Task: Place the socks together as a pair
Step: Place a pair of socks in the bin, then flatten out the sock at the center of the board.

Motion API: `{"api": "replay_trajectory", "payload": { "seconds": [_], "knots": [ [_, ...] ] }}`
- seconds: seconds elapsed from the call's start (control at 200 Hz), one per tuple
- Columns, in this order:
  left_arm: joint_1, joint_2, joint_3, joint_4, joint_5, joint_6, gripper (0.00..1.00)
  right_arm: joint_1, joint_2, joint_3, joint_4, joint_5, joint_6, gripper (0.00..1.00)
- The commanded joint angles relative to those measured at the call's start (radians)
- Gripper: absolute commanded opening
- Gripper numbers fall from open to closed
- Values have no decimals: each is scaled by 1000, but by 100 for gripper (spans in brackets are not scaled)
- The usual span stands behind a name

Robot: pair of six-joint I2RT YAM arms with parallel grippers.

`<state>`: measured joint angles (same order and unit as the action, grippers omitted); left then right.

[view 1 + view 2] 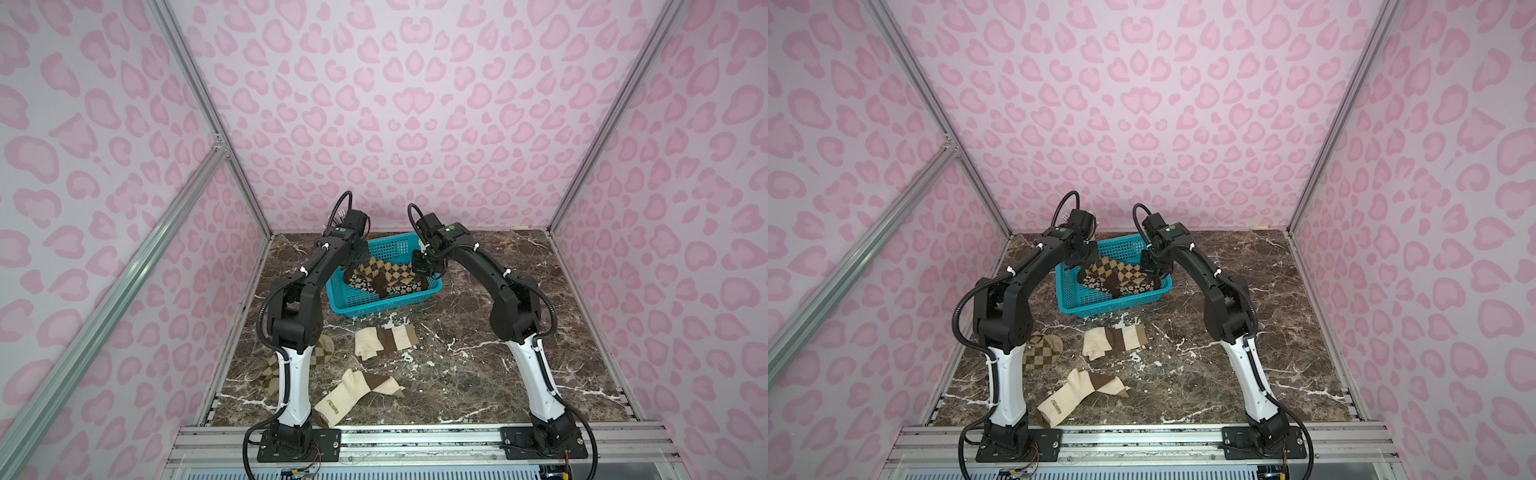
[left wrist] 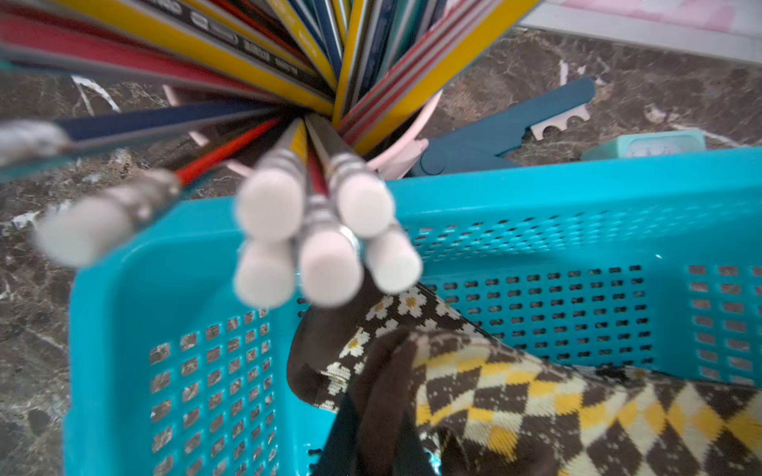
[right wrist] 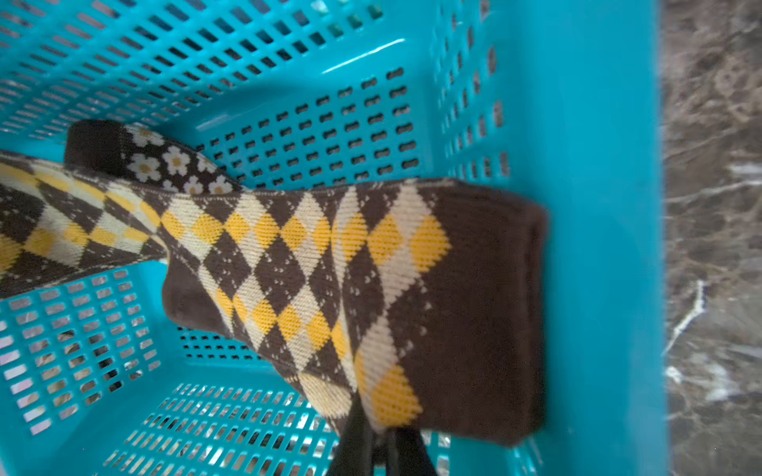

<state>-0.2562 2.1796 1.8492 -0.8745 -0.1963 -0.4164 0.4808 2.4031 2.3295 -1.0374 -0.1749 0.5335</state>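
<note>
Brown-tan argyle socks (image 1: 386, 270) (image 1: 1117, 270) lie stretched across the teal basket (image 1: 365, 305) (image 1: 1096, 303), on top of dark brown socks with cream flowers (image 1: 399, 286) (image 2: 387, 313). My left gripper (image 2: 379, 412) (image 1: 360, 258) has the dark toe end of the argyle socks (image 2: 536, 395) between its jaws. My right gripper (image 3: 379, 428) (image 1: 419, 268) pinches the lower edge of the argyle socks (image 3: 330, 263) near the brown cuff, by the basket wall (image 3: 598, 165). Two cream ribbed socks with brown bands (image 1: 384, 338) (image 1: 357, 395) lie on the marble in front.
An olive-beige diamond check sock (image 1: 1042, 349) lies partly behind my left arm's base. A pink cup of pencils (image 2: 321, 247) stands just behind the basket, close to my left wrist. A blue tool (image 2: 495, 127) and a mint box (image 2: 643, 144) lie beside it.
</note>
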Motion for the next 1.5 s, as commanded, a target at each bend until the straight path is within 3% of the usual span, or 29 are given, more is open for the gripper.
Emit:
{"api": "replay_trajectory", "payload": {
  "seconds": [0.0, 0.05, 0.11, 0.215, 0.415, 0.58, 0.635, 0.645, 0.665, 0.795, 0.885, 1.045, 1.185, 1.345, 1.495],
  "knots": [
    [1, -9, 28, 50, -42, 1, 46, -4, -9, 18, 2, 21, -11, 36],
    [1, -23, 45, 47, -45, -4, 55, -4, -24, 13, -6, 22, -16, 45],
    [1, -43, 60, 44, -40, -15, 64, -5, -48, 1, -9, 18, -13, 48],
    [-1, -74, 90, 24, -20, -31, 72, -6, -104, -24, -1, -5, -2, 55],
    [-14, -252, 20, 1, 19, -61, 73, -8, -312, -166, 45, -23, -54, 65],
    [-49, -573, -260, 63, 83, -107, 75, -2, -666, -635, 257, -146, -156, 77],
    [-70, -679, -368, 82, 98, -136, 80, -2, -772, -801, 333, -221, -160, 77],
    [-75, -696, -385, 84, 101, -140, 83, -2, -788, -830, 345, -237, -159, 76],
    [-83, -727, -421, 86, 109, -149, 100, 0, -816, -883, 366, -272, -157, 75],
    [-173, -860, -610, 32, 94, -216, 98, 87, -917, -1177, 503, -394, -133, 71],
    [-259, -919, -701, 15, 89, -266, 98, 185, -914, -1261, 533, -379, -141, 70],
    [-400, -945, -803, -41, 69, -331, 99, 230, -942, -1422, 674, -404, -109, 67],
    [-528, -945, -859, -72, 72, -389, 100, 231, -963, -1481, 653, -376, -119, 67],
    [-626, -938, -944, -157, 106, -505, 100, 192, -1086, -1546, 652, -369, -119, 71],
    [-666, -959, -996, -231, 123, -576, 99, 110, -1205, -1606, 629, -394, -146, 78]
  ]
}}
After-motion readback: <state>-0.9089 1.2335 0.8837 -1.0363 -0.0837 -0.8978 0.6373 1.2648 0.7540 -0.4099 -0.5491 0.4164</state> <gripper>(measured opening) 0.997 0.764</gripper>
